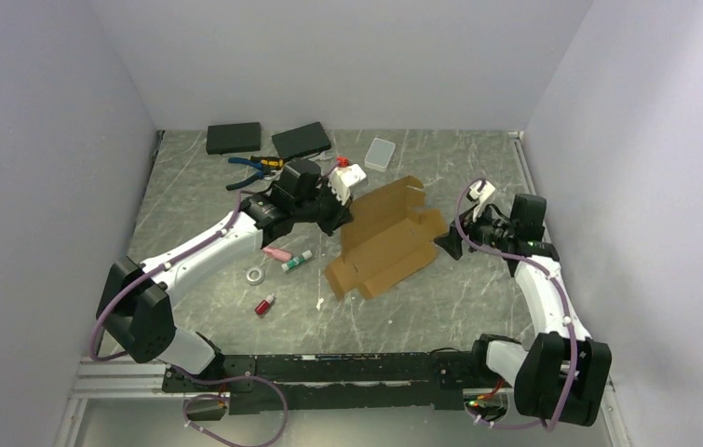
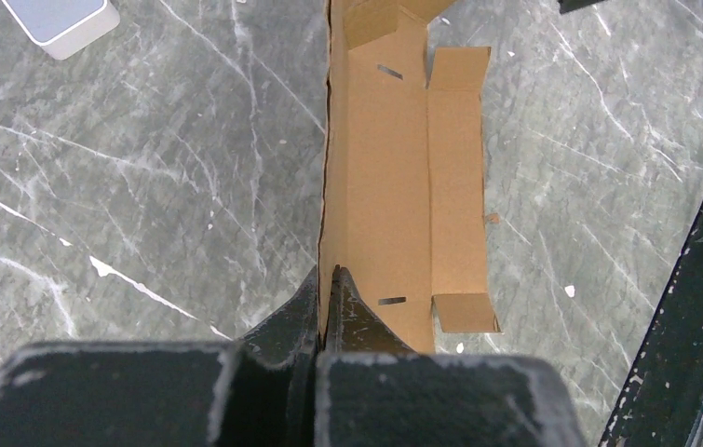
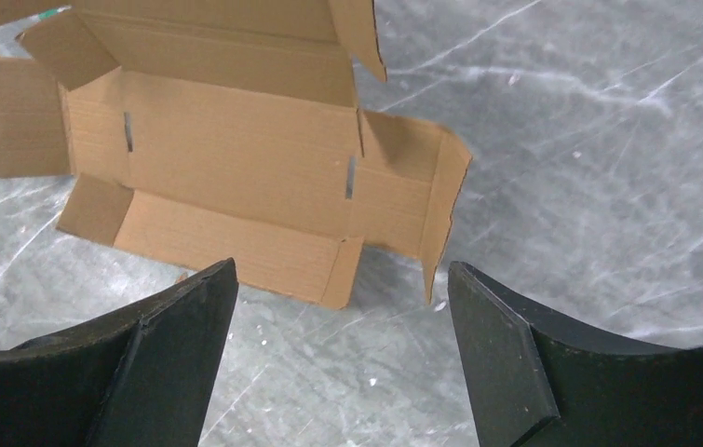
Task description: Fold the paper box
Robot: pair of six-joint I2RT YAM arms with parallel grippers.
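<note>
While my left gripper sits clenched on a thin edge of the paper box, my right gripper hangs released, jaws wide, nothing between them.

Item 1, left gripper: fingers pinch a cardboard wall edge-on. The sheet runs off toward 12 o'clock in the wrist view.

Item 2, right gripper: just short of the end flap, which stands tilted at 12 to 1 o'clock from the jaws. No contact.

Item 3, paper box: mid-table, partly opened, long panels half raised, flaps loose. Seen from overhead, the left gripper is at its 10 o'clock and the right gripper at its 3 o'clock.

Step, as I judge it: early forming, walls not yet locked. The next move likely calls for the right jaws to advance, take that end flap and turn it inward while the left steadies the wall.

Not readable: which panel the left holds, and whether any tab sits in its slot. The box's far end is cut off in both wrist views. Overhead, the left fingertips show at the box wall's edge.
</note>
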